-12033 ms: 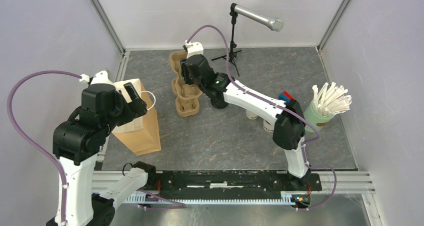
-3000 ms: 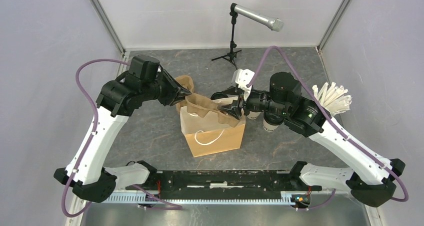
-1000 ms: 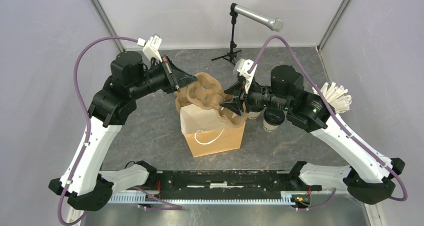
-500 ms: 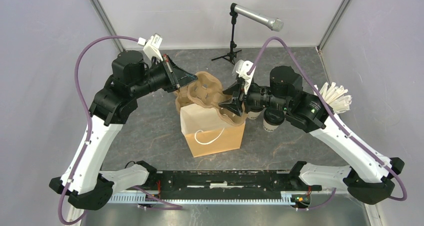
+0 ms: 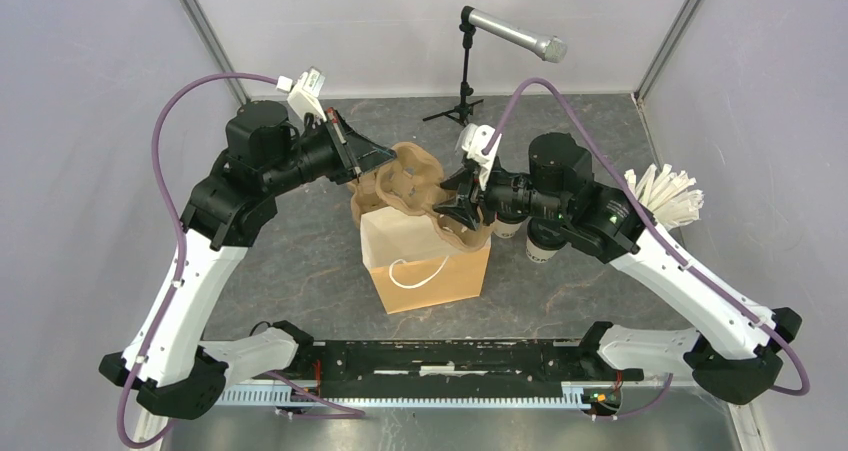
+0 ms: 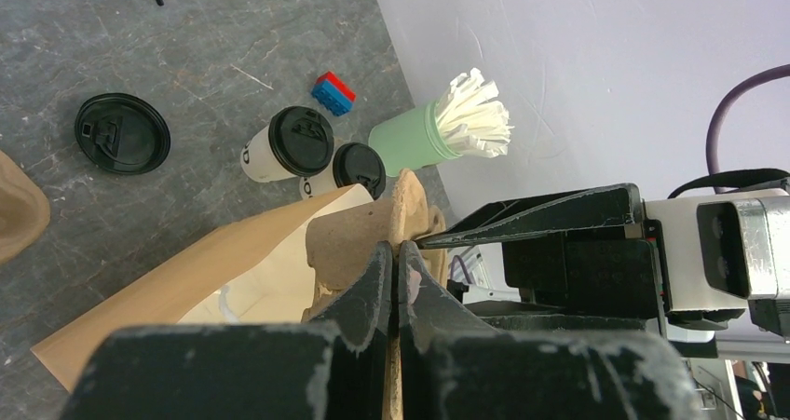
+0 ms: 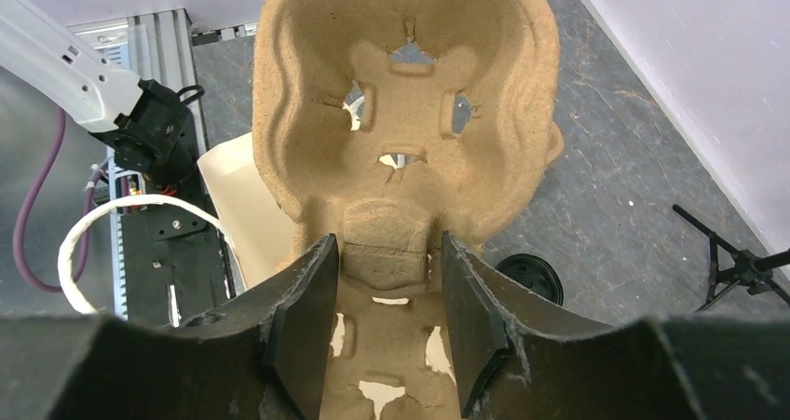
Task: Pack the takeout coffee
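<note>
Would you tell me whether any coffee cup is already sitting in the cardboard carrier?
No, the carrier shows only empty pockets, and both lidded cups stand on the table.

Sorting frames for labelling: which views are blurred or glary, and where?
Top view: even light, no glare, all sharp. Left wrist: left fingers soft up close, cups crisp. Right wrist: right fingers soft, carrier sharp.
</note>
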### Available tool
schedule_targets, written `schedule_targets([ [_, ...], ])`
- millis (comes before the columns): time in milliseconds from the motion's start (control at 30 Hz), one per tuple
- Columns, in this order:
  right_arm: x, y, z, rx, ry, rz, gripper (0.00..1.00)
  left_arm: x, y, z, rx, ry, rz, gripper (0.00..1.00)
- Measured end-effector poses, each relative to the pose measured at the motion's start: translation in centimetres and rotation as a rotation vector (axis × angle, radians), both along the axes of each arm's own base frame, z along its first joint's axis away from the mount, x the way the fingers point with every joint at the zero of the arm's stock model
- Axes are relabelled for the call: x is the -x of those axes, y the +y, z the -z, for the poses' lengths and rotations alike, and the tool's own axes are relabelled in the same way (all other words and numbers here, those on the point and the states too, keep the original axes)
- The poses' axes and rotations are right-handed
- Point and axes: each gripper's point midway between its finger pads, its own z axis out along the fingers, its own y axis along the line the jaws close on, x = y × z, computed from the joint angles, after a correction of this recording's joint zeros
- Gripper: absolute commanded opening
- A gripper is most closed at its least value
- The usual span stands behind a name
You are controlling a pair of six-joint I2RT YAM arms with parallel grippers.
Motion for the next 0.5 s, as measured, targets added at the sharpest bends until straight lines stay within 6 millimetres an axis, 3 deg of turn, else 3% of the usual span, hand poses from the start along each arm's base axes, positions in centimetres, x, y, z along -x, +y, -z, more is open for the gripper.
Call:
schedule_targets([
  [500,-0.71,0.21,1.00,0.024,-0.013,0.017,0.40,-0.29,-0.15,0.34,0.006,0.008,-0.005,0.02],
])
